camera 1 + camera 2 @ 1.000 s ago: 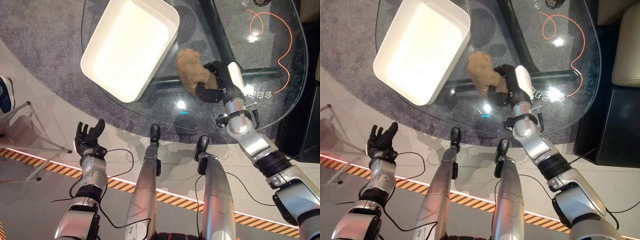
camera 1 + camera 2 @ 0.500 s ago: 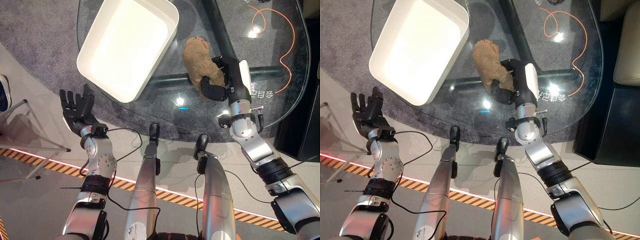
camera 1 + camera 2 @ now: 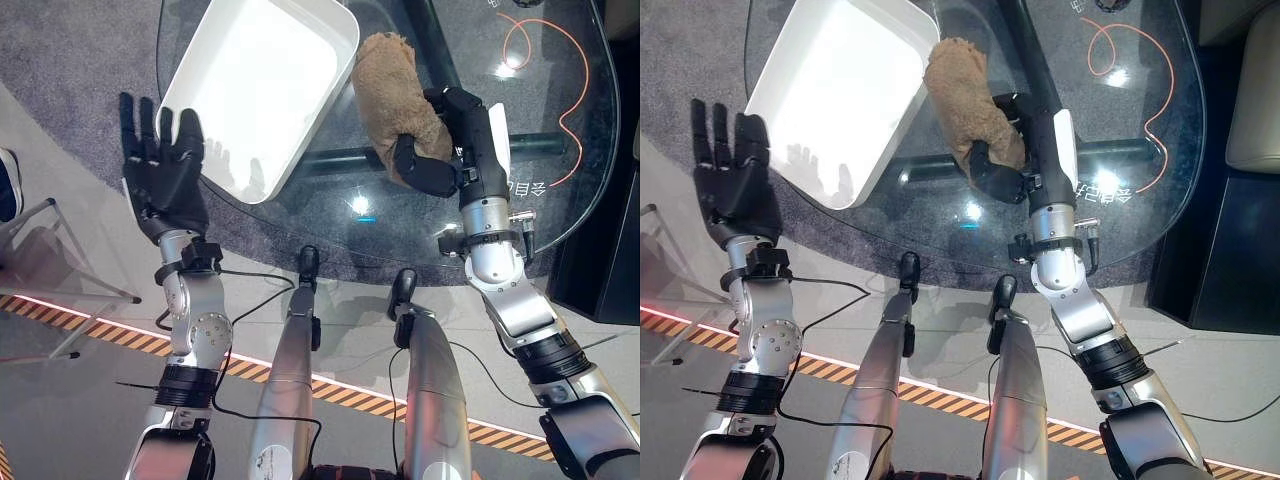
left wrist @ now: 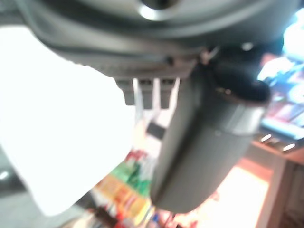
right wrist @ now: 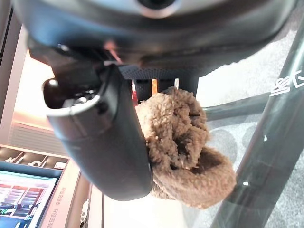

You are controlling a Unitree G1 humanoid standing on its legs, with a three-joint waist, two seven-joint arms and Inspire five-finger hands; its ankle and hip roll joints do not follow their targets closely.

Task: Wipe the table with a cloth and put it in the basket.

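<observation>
Cloth: brown, fluffy cloth (image 3: pixel 388 92) held in the right hand (image 3: pixel 445 150) above the glass table (image 3: pixel 560 215), beside the far right corner of the basket (image 3: pixel 262 90).
Cloth axis: its long axis runs from the right hand's grip up and away toward the basket's right rim; the free far end lies at or over that rim, though contact with it cannot be told.
Cloth shape: bunched and rolled, thicker where it is clamped; the right wrist view shows its folded end (image 5: pixel 183 147) bulging out past the thumb.
Right hand: fingers and thumb curled round the near end of the cloth, clamped on it; the white-covered back faces right.
Right arm: reaches in from the lower right over the table's near edge.
Left hand: raised with the palm (image 3: pixel 165 170) spread, fingers straight and apart, holding nothing; it shows just before the basket's near left edge and the table's edge, and is clear of both.
Basket: white, rectangular, shallow, standing askew on the left part of the table, nothing inside.
Table: clear glass with a dark frame showing beneath and an orange cord (image 3: pixel 560 90) lying on its far right part, well apart from the cloth.
</observation>
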